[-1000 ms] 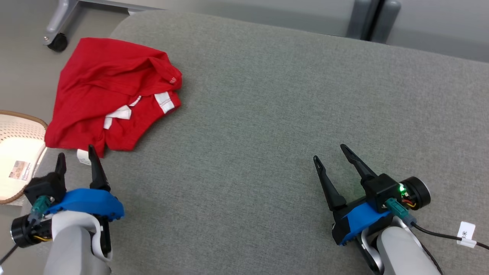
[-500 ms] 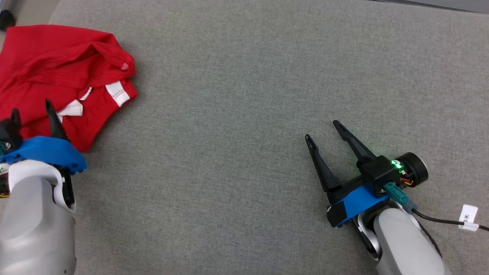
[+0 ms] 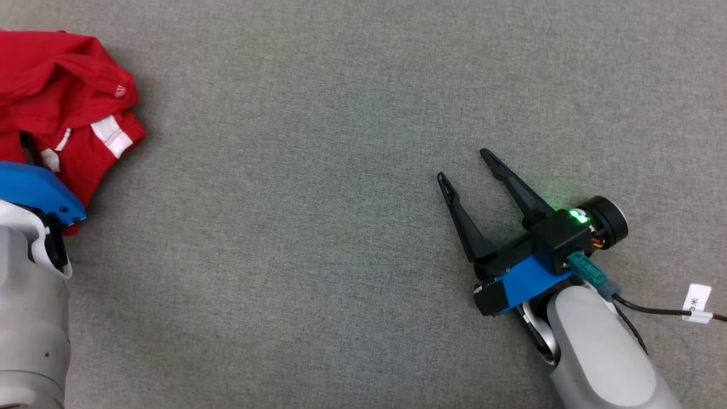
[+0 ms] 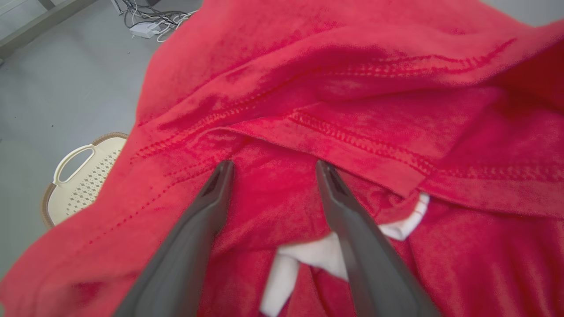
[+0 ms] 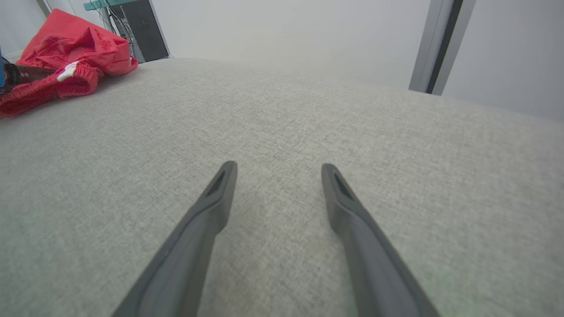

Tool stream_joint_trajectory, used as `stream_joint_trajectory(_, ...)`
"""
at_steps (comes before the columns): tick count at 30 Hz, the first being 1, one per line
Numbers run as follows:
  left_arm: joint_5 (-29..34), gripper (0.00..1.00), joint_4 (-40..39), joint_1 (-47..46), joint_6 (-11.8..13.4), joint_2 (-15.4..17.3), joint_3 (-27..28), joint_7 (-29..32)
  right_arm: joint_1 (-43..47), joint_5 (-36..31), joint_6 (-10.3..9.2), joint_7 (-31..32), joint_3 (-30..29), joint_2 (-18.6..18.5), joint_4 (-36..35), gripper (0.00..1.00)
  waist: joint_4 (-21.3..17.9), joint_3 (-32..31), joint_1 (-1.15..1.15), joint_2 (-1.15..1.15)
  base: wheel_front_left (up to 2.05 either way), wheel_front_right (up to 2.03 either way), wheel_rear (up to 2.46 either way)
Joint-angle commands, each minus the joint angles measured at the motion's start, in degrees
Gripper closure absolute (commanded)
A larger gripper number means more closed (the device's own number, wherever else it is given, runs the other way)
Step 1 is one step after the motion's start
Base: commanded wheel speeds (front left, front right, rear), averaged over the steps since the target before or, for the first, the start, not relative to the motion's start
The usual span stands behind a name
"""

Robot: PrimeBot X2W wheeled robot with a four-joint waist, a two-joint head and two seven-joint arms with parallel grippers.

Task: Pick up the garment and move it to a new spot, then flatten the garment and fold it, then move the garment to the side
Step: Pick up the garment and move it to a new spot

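The garment [image 3: 62, 96] lies far left on the padded surface [image 3: 318, 170], the right claw [image 3: 463, 165] well apart to its right.

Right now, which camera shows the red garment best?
The left wrist view: the red garment is close up, its white trim clear, by the open left gripper. The head view cuts it off at the left edge; the right wrist view shows it small and distant.

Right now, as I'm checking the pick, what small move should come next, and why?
Probably lower the left gripper and close on the red garment: its open jaws hang close over a hemmed fold, while the right gripper sits open over the bare grey surface.
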Motion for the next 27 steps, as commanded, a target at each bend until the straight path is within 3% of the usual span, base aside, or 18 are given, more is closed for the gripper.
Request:
stream_joint_trajectory(1,-0.6,0.00,0.8,-0.8,0.6,0.1,0.5,0.6,0.2,0.3,-0.17,0.5,-1.2,-1.7,2.5,0.00,-0.1,0.3,0.01,0.02,0.00,0.00,0.00)
stream_joint_trajectory(3,-1.0,0.00,2.1,-1.0,0.9,-0.1,0.5,2.0,0.0,0.4,-0.17,0.5,-1.7,-1.6,2.3,0.00,-0.4,0.7,0.01,0.02,0.00,0.00,0.00)
stream_joint_trajectory(4,-1.1,0.11,2.4,-1.1,0.9,-0.2,0.4,2.1,0.0,0.7,-0.18,0.5,-2.2,-1.5,2.4,0.00,-0.5,0.8,0.01,0.02,0.00,0.00,0.00)
stream_joint_trajectory(5,-0.9,0.72,2.8,-1.0,0.8,-0.3,0.2,2.5,-0.1,0.8,-0.18,0.5,-2.3,-1.4,2.7,0.00,-0.7,0.8,0.01,0.02,0.00,0.00,0.00)
stream_joint_trajectory(6,-1.2,1.00,3.2,-0.7,0.8,-0.6,0.3,2.9,-0.1,1.0,-0.18,0.5,-2.5,-1.2,2.8,0.00,-0.8,0.8,0.01,0.02,0.00,0.00,0.00)
stream_joint_trajectory(10,-1.7,1.00,3.9,-0.3,0.0,-0.9,0.0,3.0,0.1,1.8,-0.18,0.5,-2.8,-0.6,2.5,0.00,-1.0,0.5,0.01,0.02,0.00,0.00,0.00)
stream_joint_trajectory(18,0.0,1.00,0.9,-3.9,-3.1,0.4,-3.1,-2.8,1.6,3.6,-0.15,0.3,-4.2,1.0,0.7,0.00,-1.6,-2.9,0.01,0.02,0.00,0.00,0.00)
stream_joint_trajectory(27,1.2,1.00,-7.9,-3.8,-6.5,-1.8,-6.7,-4.0,3.5,4.4,-0.10,0.2,-6.1,2.1,0.0,0.00,-4.3,-8.0,0.01,0.02,0.00,0.00,0.00)
